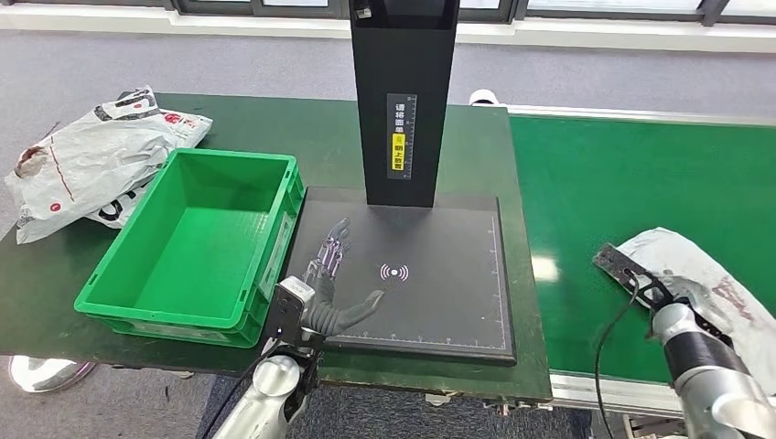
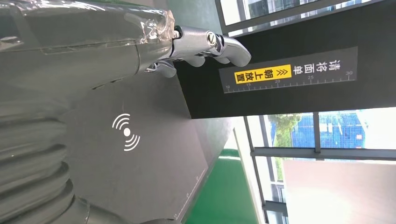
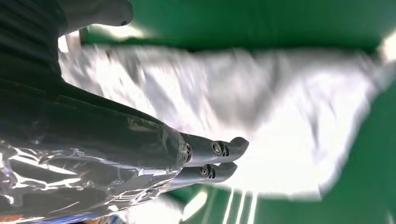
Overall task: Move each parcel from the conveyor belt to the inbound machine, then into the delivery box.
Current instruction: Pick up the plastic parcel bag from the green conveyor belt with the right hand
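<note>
Silver arms end in dark, many-fingered hands; the left hand has a thick grey thumb and purplish finger segments; black cables trail along both wrists; the right hand shows screw-headed metallic fingers under crinkled clear wrap.

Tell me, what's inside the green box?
Nothing shows inside the green box: only its bare green floor and walls. The near wall hides a thin strip of floor behind it. The white bags lie outside, behind its far corner.
</note>
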You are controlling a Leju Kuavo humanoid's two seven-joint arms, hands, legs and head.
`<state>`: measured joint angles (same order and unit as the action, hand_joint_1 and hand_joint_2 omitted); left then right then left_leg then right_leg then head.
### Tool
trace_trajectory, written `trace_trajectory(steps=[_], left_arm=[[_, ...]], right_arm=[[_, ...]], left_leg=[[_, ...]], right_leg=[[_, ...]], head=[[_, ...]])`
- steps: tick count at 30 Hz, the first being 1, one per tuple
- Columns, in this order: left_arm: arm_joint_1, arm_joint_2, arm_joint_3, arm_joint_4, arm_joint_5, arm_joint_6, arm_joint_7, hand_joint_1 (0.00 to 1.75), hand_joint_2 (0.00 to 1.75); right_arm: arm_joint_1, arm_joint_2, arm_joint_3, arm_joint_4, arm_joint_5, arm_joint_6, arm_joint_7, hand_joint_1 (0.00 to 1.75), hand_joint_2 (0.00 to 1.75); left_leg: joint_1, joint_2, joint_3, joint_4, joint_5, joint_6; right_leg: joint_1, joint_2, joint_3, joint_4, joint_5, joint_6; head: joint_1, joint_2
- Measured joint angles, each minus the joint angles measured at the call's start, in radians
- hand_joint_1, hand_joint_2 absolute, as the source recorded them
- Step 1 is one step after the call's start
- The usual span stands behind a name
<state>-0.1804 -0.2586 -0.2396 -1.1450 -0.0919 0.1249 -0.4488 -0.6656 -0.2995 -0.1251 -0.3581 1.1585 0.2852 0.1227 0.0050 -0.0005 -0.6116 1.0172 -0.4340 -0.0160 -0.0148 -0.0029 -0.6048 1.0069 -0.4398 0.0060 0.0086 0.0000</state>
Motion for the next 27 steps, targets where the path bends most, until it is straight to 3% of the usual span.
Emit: trace_trajectory(steps=[3,8,16,20,24,27], left_arm=[[-0.001,0.000,0.000,0.001,0.002,0.010,0.003,0.00,1.75],[0.034,0.008,0.000,-0.056,-0.018,0.039,0.027,0.00,1.75],[0.040,0.008,0.000,-0.066,-0.025,0.034,0.035,0.00,1.75],[0.039,0.008,0.000,-0.064,-0.027,0.026,0.038,0.00,1.75],[0.029,0.008,0.000,-0.052,-0.029,0.014,0.039,0.00,1.75],[0.021,0.008,0.000,-0.041,-0.025,0.011,0.039,0.00,1.75]], right_arm=[[-0.011,-0.001,0.000,0.001,0.008,-0.042,0.007,0.00,1.75],[-0.032,0.022,0.026,-0.110,-0.037,-0.231,-0.009,0.00,1.75],[0.020,0.026,0.041,-0.183,-0.052,-0.242,0.034,0.00,1.75],[0.057,0.020,0.043,-0.192,-0.067,-0.218,0.069,0.00,0.00],[0.121,0.002,0.043,-0.172,-0.103,-0.174,0.076,0.00,0.00],[0.151,-0.002,0.039,-0.134,-0.127,-0.171,0.081,0.00,1.31]], left_leg=[[0.000,0.000,0.000,0.000,0.000,0.000],[0.000,-0.001,-0.001,0.000,0.000,0.000],[0.000,-0.001,-0.001,0.000,0.000,0.000],[0.000,-0.002,0.000,0.000,0.000,0.000],[0.000,-0.003,-0.001,0.000,0.000,0.001],[0.000,-0.002,0.000,0.000,-0.001,0.000]], right_leg=[[0.000,0.000,0.000,0.000,0.000,0.000],[0.000,-0.001,0.000,0.000,0.000,0.000],[0.000,-0.002,0.000,0.000,0.000,0.000],[0.000,-0.003,0.000,0.000,0.000,0.000],[0.000,-0.004,0.000,0.000,-0.001,0.001],[0.000,-0.002,0.000,0.000,-0.001,0.001]], head=[[0.000,0.000],[0.000,0.000],[0.000,0.000],[0.000,0.000],[0.000,0.000],[0.000,0.000]])
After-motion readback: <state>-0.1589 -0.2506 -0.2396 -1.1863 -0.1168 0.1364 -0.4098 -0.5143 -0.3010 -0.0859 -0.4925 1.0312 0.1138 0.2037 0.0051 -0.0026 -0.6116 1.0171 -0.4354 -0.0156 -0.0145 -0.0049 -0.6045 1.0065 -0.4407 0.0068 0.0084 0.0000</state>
